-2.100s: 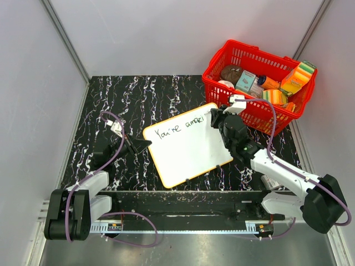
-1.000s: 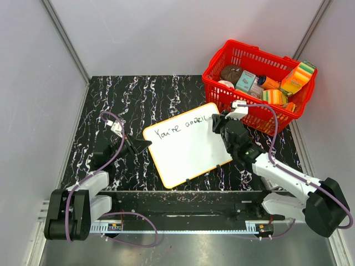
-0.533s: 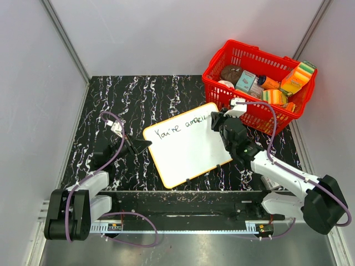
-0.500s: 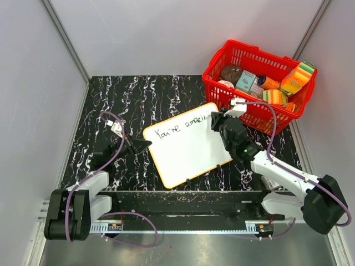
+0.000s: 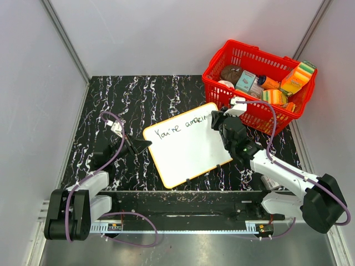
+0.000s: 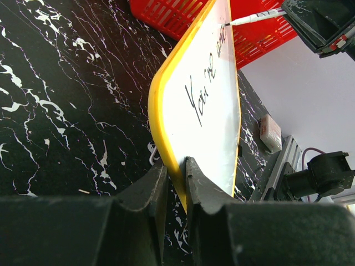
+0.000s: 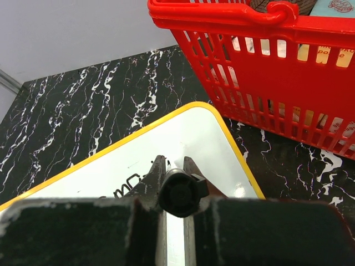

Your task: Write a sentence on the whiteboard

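The whiteboard point(image 5: 188, 149), white with an orange-yellow rim, lies tilted on the black marbled table. Black handwriting point(image 5: 180, 128) runs along its far edge. My left gripper point(image 5: 142, 145) is shut on the board's left rim, one finger on each side of the yellow edge point(image 6: 166, 149). My right gripper point(image 5: 214, 118) hovers over the board's upper right corner, shut on a black-capped marker point(image 7: 177, 191). The marker's tip point(image 6: 230, 24) touches the board at the end of the writing. Seen from the right wrist, the board point(image 7: 166, 144) lies just beyond the fingers.
A red basket point(image 5: 244, 111) with packets, sponges and a can stands at the back right, close to the board's corner and my right wrist. A small box point(image 6: 270, 126) lies near the table's front right. Grey walls enclose the table.
The writing has grown a few strokes to the right. My right gripper made small moves with the marker near the board's upper right corner. The left gripper and board stayed put.
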